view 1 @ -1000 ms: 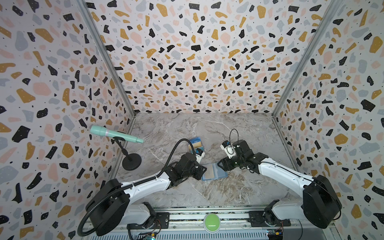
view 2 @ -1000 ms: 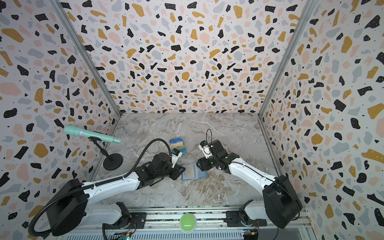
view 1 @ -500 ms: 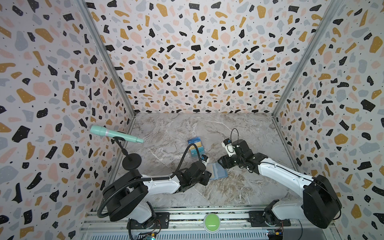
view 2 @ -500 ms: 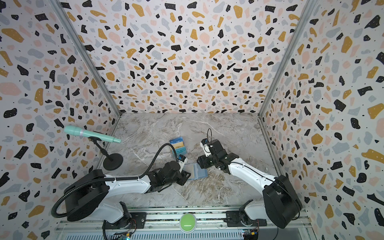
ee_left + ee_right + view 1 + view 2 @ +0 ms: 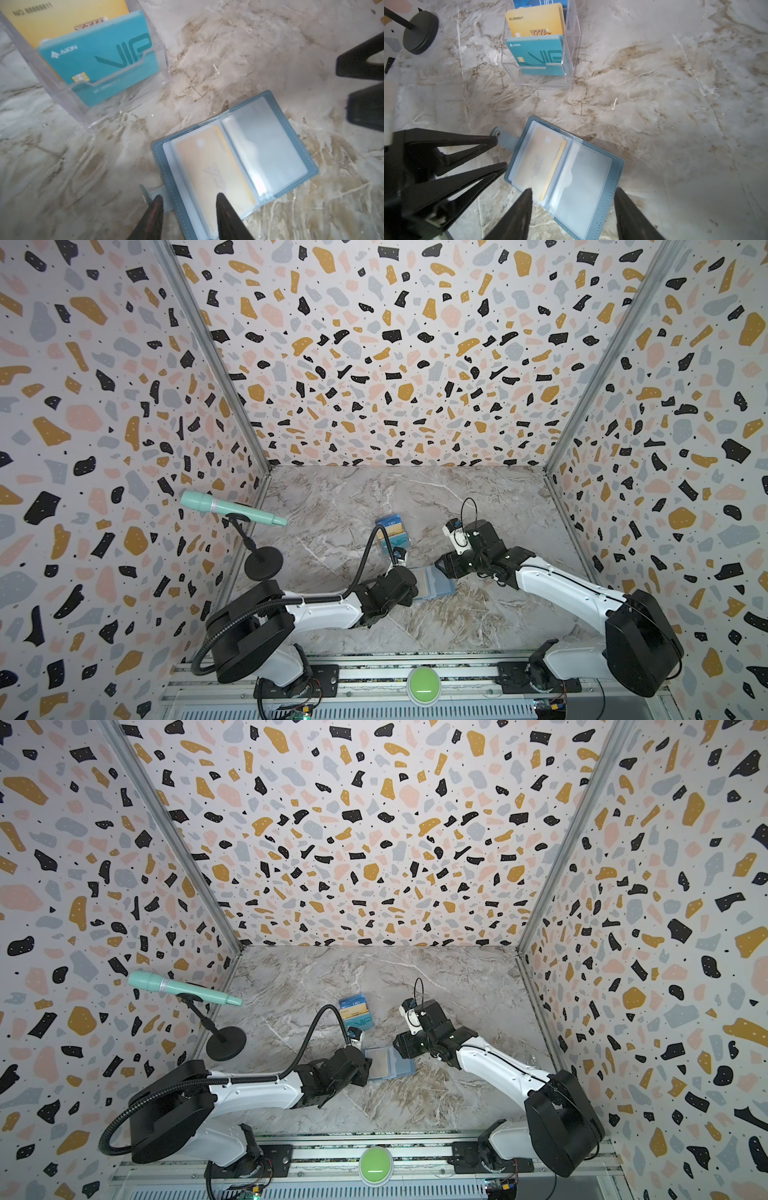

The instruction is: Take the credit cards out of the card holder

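Observation:
The dusty-blue card holder (image 5: pixel 434 583) (image 5: pixel 388 1063) lies open like a book on the marble floor. A tan-gold credit card (image 5: pixel 214 166) (image 5: pixel 537 162) shows inside its left clear sleeve; the right sleeve (image 5: pixel 583 176) looks empty. My left gripper (image 5: pixel 188 196) (image 5: pixel 409 587) is open at the holder's snap-tab side, one fingertip over the tab and one over the gold card's sleeve. My right gripper (image 5: pixel 573 189) (image 5: pixel 442 568) is open too and spans the right page from the opposite side. Whether any fingertip touches the holder I cannot tell.
A clear acrylic stand (image 5: pixel 392 535) (image 5: pixel 160 54) (image 5: pixel 571 62) behind the holder carries teal VIP, gold and blue cards. A mint microphone (image 5: pixel 232 510) on a black round-based stand (image 5: pixel 264 562) is at the left wall. Terrazzo walls enclose three sides; a green button (image 5: pixel 424 682) sits at the front rail.
My left gripper has turned and come lower by the holder's tab edge, and its jaws have widened. The right gripper has stayed put, narrowing slightly.

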`<state>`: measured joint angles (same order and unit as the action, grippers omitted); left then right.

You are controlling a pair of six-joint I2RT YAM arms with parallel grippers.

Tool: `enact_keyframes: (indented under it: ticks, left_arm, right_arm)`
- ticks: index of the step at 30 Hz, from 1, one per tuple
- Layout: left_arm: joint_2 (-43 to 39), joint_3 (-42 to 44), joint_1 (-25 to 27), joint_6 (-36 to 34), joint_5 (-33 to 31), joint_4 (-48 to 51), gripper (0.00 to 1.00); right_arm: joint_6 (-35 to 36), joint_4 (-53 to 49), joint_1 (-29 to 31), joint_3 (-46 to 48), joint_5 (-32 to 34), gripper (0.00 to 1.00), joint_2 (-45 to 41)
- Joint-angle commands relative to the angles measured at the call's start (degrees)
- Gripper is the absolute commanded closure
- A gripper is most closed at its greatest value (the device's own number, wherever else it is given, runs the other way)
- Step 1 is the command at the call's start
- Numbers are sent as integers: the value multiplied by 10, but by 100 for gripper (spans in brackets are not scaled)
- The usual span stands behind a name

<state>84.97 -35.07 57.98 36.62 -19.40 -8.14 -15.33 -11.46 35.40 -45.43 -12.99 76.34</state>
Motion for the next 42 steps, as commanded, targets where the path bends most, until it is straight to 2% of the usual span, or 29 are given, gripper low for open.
enact_keyframes:
  ticks: [1,7,10,12,16,25,30,36,42]
  left_arm:
    - [15,-1,2,-6,-8,19,56]
    - [16,10,1,15,9,4,59]
    - [10,29,-3,27,27,-18,64]
    - [4,46,-10,35,41,-39,69]
    - [1,72,-27,40,61,-59,79]
    - [8,99,-51,20,111,-123,79]
    - [1,118,-59,32,138,-162,81]
    - [-34,157,-100,73,186,-238,83]
    - [-12,161,-115,91,247,-303,84]
  right_arm:
    - [2,3,5,2,-19,38,-1]
    - [7,3,15,-3,-49,42,7]
    - [12,-2,32,-12,-51,44,25]
    - [11,-6,48,-20,-39,44,40]
    - [1,-20,80,-42,27,42,76]
    - [3,-31,127,-91,100,37,153]
    - [-8,-25,141,-104,101,37,181]
    - [-19,-12,142,-98,88,46,193]
    - [-27,-2,142,-87,86,46,192]
